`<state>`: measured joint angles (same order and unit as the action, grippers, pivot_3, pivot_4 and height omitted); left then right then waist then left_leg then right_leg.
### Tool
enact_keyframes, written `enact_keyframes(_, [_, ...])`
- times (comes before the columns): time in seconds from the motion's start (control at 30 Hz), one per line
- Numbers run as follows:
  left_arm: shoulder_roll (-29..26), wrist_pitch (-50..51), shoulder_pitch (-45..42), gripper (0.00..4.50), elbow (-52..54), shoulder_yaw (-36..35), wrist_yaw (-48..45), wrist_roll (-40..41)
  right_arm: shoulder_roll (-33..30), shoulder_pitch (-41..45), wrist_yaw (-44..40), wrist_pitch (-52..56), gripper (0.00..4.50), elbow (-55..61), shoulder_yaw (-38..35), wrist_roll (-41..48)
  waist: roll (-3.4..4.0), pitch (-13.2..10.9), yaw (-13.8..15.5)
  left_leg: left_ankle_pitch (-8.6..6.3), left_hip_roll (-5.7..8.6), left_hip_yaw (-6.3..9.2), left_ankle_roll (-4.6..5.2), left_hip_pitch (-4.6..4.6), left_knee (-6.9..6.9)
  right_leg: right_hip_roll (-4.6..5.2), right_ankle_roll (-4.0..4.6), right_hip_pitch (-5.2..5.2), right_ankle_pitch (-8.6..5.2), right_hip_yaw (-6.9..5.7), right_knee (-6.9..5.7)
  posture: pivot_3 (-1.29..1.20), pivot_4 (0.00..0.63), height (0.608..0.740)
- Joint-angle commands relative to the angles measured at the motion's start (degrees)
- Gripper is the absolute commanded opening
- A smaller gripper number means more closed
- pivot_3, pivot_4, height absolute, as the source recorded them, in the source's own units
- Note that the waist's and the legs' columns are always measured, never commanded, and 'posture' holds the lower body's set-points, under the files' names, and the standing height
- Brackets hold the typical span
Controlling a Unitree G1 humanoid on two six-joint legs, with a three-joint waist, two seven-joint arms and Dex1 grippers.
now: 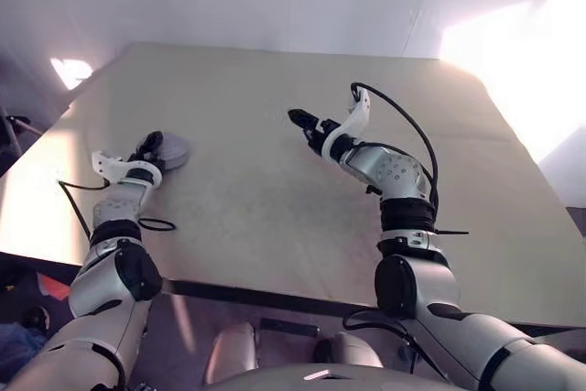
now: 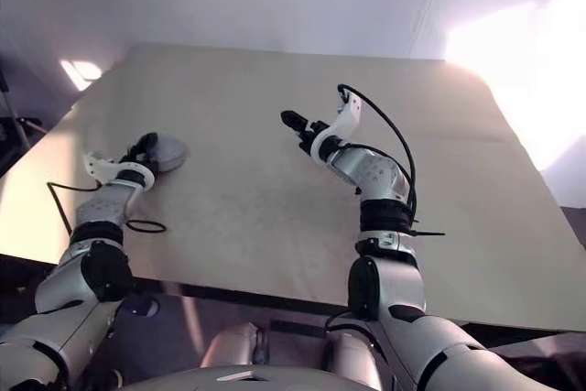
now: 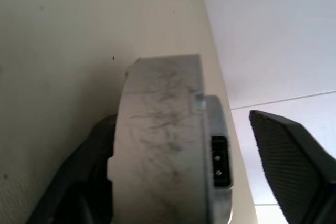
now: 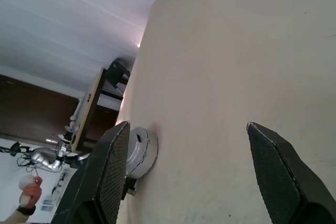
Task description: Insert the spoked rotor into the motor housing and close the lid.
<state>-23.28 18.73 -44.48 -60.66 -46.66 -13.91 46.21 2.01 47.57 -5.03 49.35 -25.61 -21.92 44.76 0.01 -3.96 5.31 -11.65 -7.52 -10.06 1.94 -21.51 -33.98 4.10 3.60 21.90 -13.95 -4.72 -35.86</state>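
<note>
The motor housing (image 1: 174,150) is a short grey round can at the left side of the table (image 1: 275,199), with a small socket on its side (image 3: 220,162). Its top is pale grey, so the lid (image 2: 170,153) appears to lie on it. The spoked rotor is hidden. My left gripper (image 1: 150,146) is open around the housing. One finger (image 3: 89,166) rests close against the housing wall, and the other finger (image 3: 289,156) stands clear of it. My right gripper (image 1: 298,119) hovers open and empty above the table's middle, and its wrist view shows the housing (image 4: 140,152) far off.
A black cable loop (image 1: 156,223) hangs from my left forearm. The table's front edge (image 1: 275,295) runs below both arms. Bright glare (image 1: 522,70) covers the far right corner. Beyond the table stand dark furniture (image 4: 105,103) and a person's hand (image 4: 26,188).
</note>
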Motion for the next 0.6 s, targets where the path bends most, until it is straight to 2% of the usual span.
enact_keyframes(0.03, [-6.53,-4.9,-1.55,4.42,0.35,0.04,0.96,-2.16,-0.84,2.39,-2.31,1.18,4.0,-0.87,0.69,0.43,-0.05,-0.03,-0.27,0.01,-0.07,0.0,-0.01,0.0,0.0,-0.07,0.02,0.0,0.02,0.0,0.02,0.0,0.0,0.74])
enact_keyframes(0.2, [-11.16,-9.53,-3.28,4.42,-0.41,3.43,-0.1,-7.14,-2.15,2.79,-6.78,-0.8,4.0,-1.43,4.41,-3.08,-0.05,-0.03,0.43,-0.01,-0.15,0.0,-0.01,-0.06,0.02,-0.19,0.03,0.03,0.02,0.0,0.1,0.0,0.0,0.74])
enact_keyframes(0.33, [-9.98,-16.28,-4.42,4.42,5.04,9.91,-7.11,-12.23,-4.83,-0.7,-13.01,-16.02,4.0,5.38,13.52,-14.36,-0.08,-0.05,1.41,-0.02,-0.14,0.0,0.01,-0.2,-0.05,-0.17,-0.04,0.03,0.06,-0.01,0.14,0.0,0.0,0.74])
enact_keyframes(0.43, [-7.45,-15.29,-4.33,4.42,12.38,15.4,-13.58,-13.64,-8.82,-2.93,-18.45,-24.78,4.0,8.38,18.37,-20.69,-0.19,-0.1,2.19,-0.02,-0.11,0.0,0.01,-0.27,-0.2,-0.12,-0.19,0.02,0.15,-0.01,0.15,0.0,0.0,0.74])
enact_keyframes(0.5, [-5.13,-11.36,-2.77,4.42,20.69,21.65,-20.12,-14.17,-14.63,-3.84,-27.25,-26.48,4.0,9.95,20.62,-21.73,-0.27,-0.15,2.39,-0.02,-0.04,0.0,0.0,-0.26,-0.25,-0.04,-0.23,-0.05,0.18,-0.01,0.13,0.0,0.0,0.74])
enact_keyframes(0.6, [-4.26,-8.38,0.7,4.42,29.44,33.31,-27.75,-19.9,-24.32,-7.25,-41.95,-27.44,4.0,15.53,22.61,-20.64,-0.26,-0.17,2.78,-0.06,0.13,-0.01,0.07,-0.18,-0.29,0.16,-0.31,-0.32,0.23,-0.01,0.23,0.0,0.0,0.74])
